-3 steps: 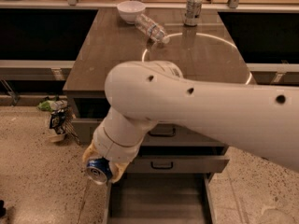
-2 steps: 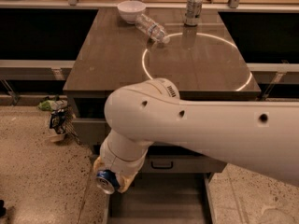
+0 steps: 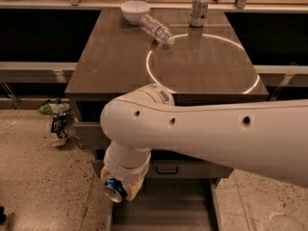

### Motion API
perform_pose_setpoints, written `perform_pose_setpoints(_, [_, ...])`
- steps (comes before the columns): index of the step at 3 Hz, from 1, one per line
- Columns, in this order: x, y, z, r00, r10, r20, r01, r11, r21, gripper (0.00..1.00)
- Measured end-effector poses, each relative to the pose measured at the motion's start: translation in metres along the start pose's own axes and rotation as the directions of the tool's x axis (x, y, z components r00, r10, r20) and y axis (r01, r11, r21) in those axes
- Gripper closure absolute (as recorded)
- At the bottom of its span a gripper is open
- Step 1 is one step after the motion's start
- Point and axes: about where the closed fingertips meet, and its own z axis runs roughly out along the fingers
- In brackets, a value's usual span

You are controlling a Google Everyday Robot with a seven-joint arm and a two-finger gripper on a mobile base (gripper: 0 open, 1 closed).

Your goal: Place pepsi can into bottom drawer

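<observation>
My gripper [image 3: 119, 186] hangs from the big white arm at the lower left. It is shut on the pepsi can [image 3: 114, 191], a blue can whose silver end faces the camera. The can is held on its side over the left edge of the bottom drawer [image 3: 168, 211], which is pulled open and shows a plain grey floor. The arm hides most of the cabinet front.
On the brown cabinet top [image 3: 115, 57] stand a white bowl [image 3: 135, 10], a clear plastic bottle [image 3: 156, 29] lying down, and a silver-grey can [image 3: 198, 9]. An upper drawer handle [image 3: 166, 169] shows under the arm. A bag [image 3: 58, 126] sits on the speckled floor at left.
The arm has lowered and moved right, carrying the pepsi can down from beside the cabinet to the open bottom drawer's left edge.
</observation>
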Motion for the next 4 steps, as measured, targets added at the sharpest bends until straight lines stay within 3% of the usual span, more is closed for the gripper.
perform_pose_setpoints(1, [0.032,0.027,0.036,0.998,-0.052,-0.029,0.051,0.9972,-0.055,1.0])
perform_pose_setpoints(2, [0.051,0.033,0.07,0.974,-0.225,-0.023,0.223,0.9734,-0.051,1.0])
perform_pose_setpoints(3, [0.05,0.037,0.1,0.943,-0.334,0.006,0.334,0.9424,0.024,1.0])
perform_pose_setpoints(4, [0.052,0.035,0.104,0.907,-0.421,-0.006,0.42,0.9058,0.055,1.0])
